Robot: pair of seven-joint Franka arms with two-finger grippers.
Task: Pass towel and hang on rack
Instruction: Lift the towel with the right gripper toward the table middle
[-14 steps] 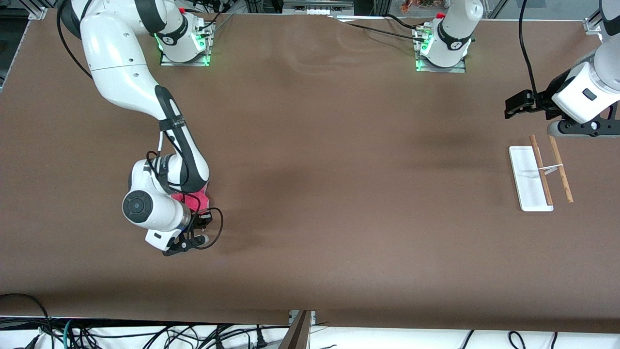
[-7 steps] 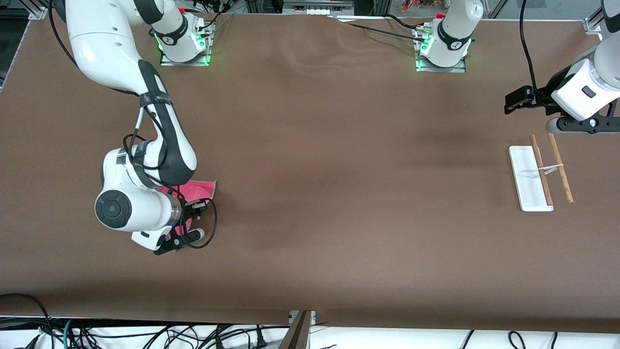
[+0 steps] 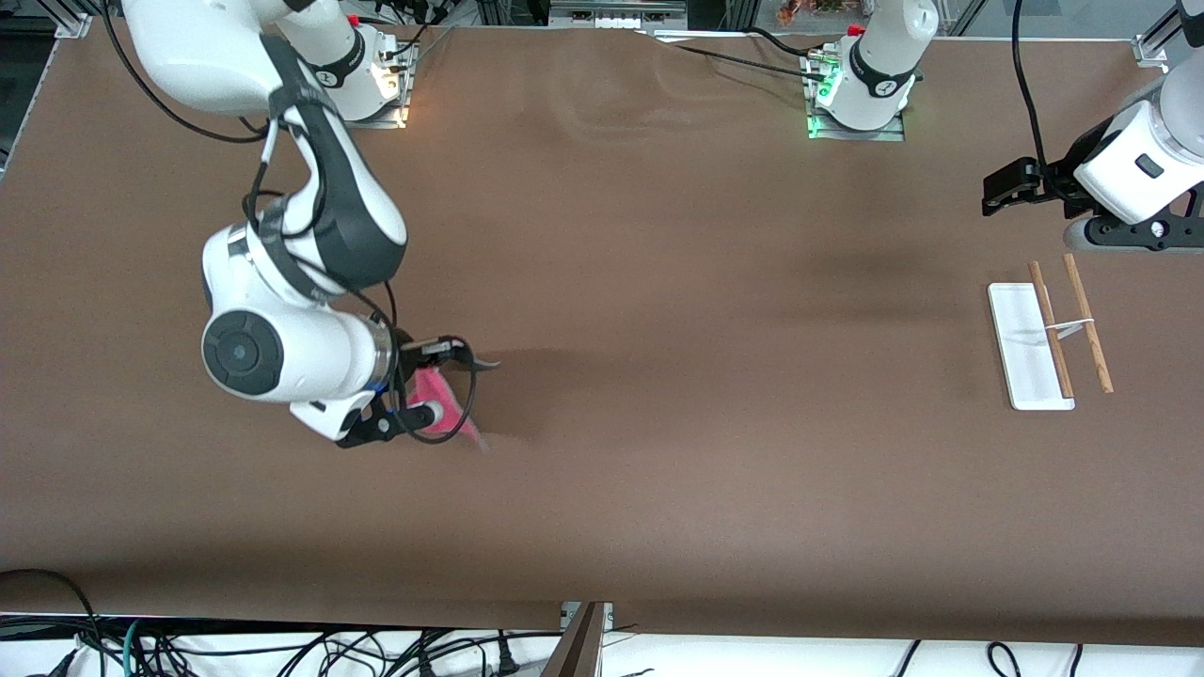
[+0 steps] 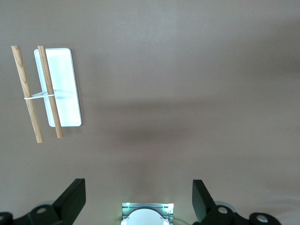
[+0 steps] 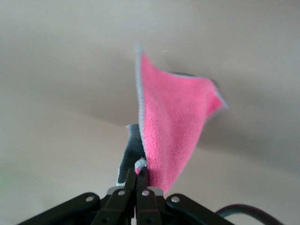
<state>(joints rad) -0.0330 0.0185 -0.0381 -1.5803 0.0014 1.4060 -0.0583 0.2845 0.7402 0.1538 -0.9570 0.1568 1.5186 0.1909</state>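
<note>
Brown table (image 3: 658,282) lying bare under both arms. Towel (image 5: 173,126) hanging pink side out, pinched at one edge by right gripper (image 5: 136,180), lifted over table toward right arm's end. Rack (image 3: 1044,343) standing toward left arm's end. Left gripper (image 4: 138,201) waiting above rack, fingers spread wide.

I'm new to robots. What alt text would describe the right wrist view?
The right tool, shut, pinches one edge of a pink towel lifted above the brown table. The cloth hangs open, showing its dark grey reverse.
</note>
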